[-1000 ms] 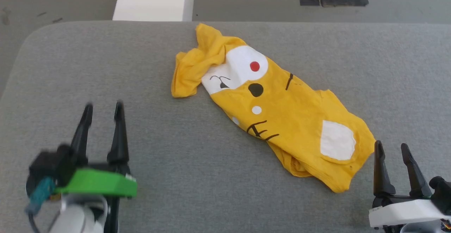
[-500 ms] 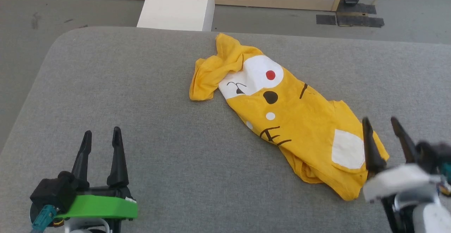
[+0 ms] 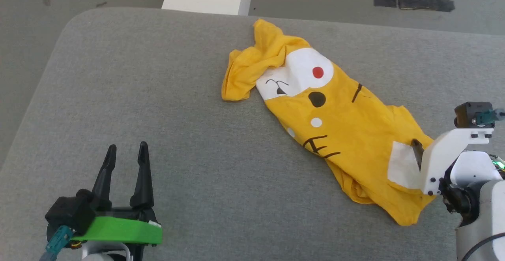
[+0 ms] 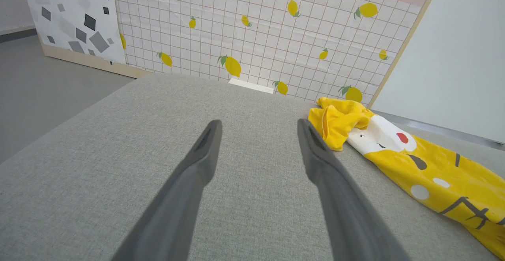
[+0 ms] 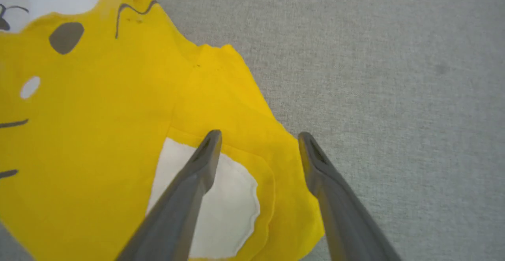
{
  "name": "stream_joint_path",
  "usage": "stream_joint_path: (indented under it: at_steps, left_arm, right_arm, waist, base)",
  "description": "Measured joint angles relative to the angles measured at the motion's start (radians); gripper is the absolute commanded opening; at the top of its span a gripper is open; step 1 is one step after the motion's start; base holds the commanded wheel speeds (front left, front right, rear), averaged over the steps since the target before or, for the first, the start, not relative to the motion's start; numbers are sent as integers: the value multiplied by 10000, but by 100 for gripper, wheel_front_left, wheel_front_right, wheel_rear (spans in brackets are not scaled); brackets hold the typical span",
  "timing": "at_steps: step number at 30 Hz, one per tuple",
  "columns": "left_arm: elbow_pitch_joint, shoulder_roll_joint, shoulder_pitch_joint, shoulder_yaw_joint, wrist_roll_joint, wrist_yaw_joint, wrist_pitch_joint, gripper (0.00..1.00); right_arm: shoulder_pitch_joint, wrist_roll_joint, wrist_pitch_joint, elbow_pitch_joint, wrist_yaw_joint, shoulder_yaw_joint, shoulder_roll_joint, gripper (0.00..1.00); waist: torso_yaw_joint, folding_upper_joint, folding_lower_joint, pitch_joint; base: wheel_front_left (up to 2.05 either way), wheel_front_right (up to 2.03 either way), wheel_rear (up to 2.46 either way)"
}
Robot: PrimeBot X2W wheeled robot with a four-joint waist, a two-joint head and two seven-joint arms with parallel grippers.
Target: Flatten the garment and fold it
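The right gripper (image 5: pixel 258 138) has swung in over the garment (image 3: pixel 347 134), its fingers spread wide above the white patch (image 5: pixel 232 205) near the hem edge. The soft yellow T-shirt lies crumpled and diagonal on the grey woven table (image 3: pixel 158 95), bunched at its far end. The left gripper (image 3: pixel 127 150) is wide and empty, with bare cloth around it.

Garment (image 3: pixel 347 134) lies on the table (image 3: pixel 158 95), under the right claw (image 5: pixel 258 135).
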Motion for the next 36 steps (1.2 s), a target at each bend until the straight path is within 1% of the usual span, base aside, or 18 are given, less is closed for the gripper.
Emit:
stream_joint_path:
  at_steps: [3,6,7,8,9,10,14,20,22,23,26,28,29,30,31,32,33,36]
  left_arm:
    - [150,-46,-119,17,29,-111,0,100]
    - [263,-69,-202,19,31,-174,0,100]
    - [364,-86,-281,15,44,-240,0,100]
    - [397,-92,-304,15,54,-244,0,100]
    - [428,-96,-308,17,58,-247,0,100]
    - [462,-100,-308,25,58,-251,0,100]
    - [596,-117,-282,58,119,-320,0,100]
    - [602,-232,-158,-2,196,-322,0,100]
    - [606,-251,-56,-35,222,-322,0,100]
    - [602,-276,-19,-77,268,-322,0,100]
    - [627,-278,9,-128,268,-322,0,100]
    - [663,-276,35,-153,268,-324,0,100]
    - [700,-263,57,-165,268,-324,0,100]
    - [734,-257,73,-180,267,-324,0,100]
    - [759,-249,80,-186,267,-324,0,100]
    - [798,-224,80,-207,267,-324,0,100]
    - [830,-215,80,-230,267,-324,0,100]
    - [882,-167,81,-268,267,-324,0,100]
  right_arm:
    - [-152,-186,585,405,0,-360,2,100]
    - [-250,-307,819,859,0,-575,-6,100]
    - [-469,-364,823,1145,-2,-763,-44,97]
    - [-544,-337,755,1200,0,-876,-50,47]
    - [-596,-337,631,1262,-2,-928,-52,27]
    - [-621,-347,546,1300,-2,-913,-69,0]
    - [-869,-63,-186,1390,-2,-941,10,0]
    - [-1102,63,-782,681,0,-1902,23,0]
    - [-848,71,-773,362,0,-2591,21,0]
    - [10,-148,-765,-107,0,-3760,15,0]
    - [1090,-548,-878,-353,0,-4769,-2,0]
    - [1657,-662,-1035,-268,0,-5202,-6,0]
    - [1880,-708,-1149,-127,0,-5340,-4,3]
    - [1984,-690,-1292,107,0,-5492,4,20]
    - [2010,-683,-1450,293,0,-5578,10,64]
    - [2015,-688,-1666,527,0,-5613,6,95]
    - [2011,-690,-1860,757,0,-5609,2,100]
    - [1962,-690,-2360,1233,-4,-5417,2,100]
  waist:
    - [201,0,0,126]
    - [413,0,0,244]
    - [609,0,0,343]
    - [667,0,0,370]
    - [714,0,0,391]
    - [742,0,0,397]
    - [682,0,0,243]
    - [347,0,0,-193]
    - [193,0,0,-330]
    - [13,0,0,-474]
    - [-95,1,0,-540]
    - [-114,0,0,-523]
    - [-130,0,0,-510]
    - [-149,0,0,-499]
    - [-164,1,0,-494]
    - [-178,0,0,-503]
    - [-189,0,0,-522]
    - [-221,0,0,-593]
  base:
    - [0,0,0]
    - [0,0,0]
    - [0,0,0]
    - [0,0,0]
    - [0,0,0]
    - [0,0,0]
    - [0,0,0]
    - [0,0,0]
    - [0,0,0]
    - [0,0,0]
    - [0,0,0]
    - [0,0,0]
    - [0,0,0]
    - [0,0,0]
    - [0,0,0]
    - [0,0,0]
    - [0,0,0]
    - [0,0,0]
